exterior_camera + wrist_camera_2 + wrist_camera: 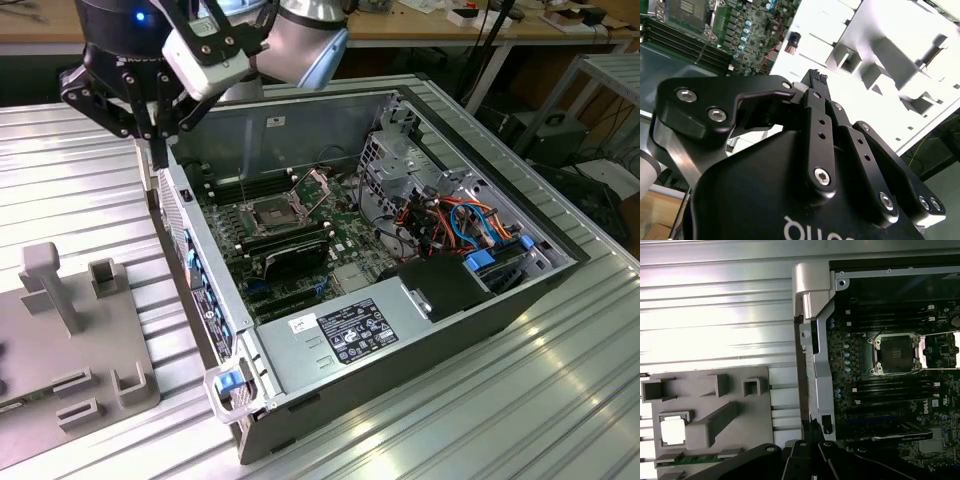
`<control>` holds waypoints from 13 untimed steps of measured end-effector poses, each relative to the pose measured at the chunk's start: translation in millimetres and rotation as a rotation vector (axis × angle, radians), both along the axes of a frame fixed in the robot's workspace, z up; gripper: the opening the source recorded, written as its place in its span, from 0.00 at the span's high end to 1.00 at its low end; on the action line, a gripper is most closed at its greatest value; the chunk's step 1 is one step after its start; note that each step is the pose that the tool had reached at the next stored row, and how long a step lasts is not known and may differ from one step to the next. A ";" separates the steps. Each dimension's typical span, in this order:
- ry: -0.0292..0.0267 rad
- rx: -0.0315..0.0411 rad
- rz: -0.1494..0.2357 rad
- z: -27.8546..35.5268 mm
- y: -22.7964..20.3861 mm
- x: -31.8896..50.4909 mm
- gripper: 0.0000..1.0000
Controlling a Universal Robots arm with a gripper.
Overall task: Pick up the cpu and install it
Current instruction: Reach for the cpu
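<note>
The cpu (673,430), a small silver-grey square, lies in a pocket of the grey holder block (740,405) on the ribbed table, outside the computer case. My gripper (156,148) hangs above the case's edge between the holder and the motherboard, well away from the cpu. Its fingers (816,85) are pressed together with nothing between them, and their tips (812,432) show over the case wall. The black cpu socket (895,354) on the motherboard stands open with its metal frame lifted; it also shows in the exterior view (272,212).
The open computer case (400,330) takes up the middle of the ribbed metal table (560,400). RAM slots (290,240) lie beside the socket, and bundled cables (450,220) sit at the exterior view's right. Upright posts rise from the holder block (60,290).
</note>
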State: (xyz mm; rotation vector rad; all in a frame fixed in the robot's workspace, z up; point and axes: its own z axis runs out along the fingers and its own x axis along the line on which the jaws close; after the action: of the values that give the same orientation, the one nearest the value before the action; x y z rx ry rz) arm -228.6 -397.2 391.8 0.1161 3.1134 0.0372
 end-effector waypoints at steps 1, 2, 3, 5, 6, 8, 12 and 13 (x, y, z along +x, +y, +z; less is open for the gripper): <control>0.0001 0.0000 0.000 -0.1 0.0 -3.2 0.89; 0.0001 -0.0001 0.000 -0.2 0.0 -7.0 0.89; 0.0000 0.0000 0.000 -0.4 0.0 -9.8 0.89; 0.0000 0.0000 0.000 -0.8 0.0 -20.5 0.89; 0.0000 0.0000 0.000 -1.0 0.0 -24.9 0.89; 0.0001 0.0000 0.000 -1.3 0.0 -32.4 0.89; 0.0000 0.0000 0.000 -2.0 0.0 -47.1 0.89; 0.0000 -0.0001 0.000 -2.2 0.0 -51.5 0.89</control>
State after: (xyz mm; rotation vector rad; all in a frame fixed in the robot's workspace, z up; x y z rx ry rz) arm -280.1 -397.2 389.7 0.1163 3.1135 0.0371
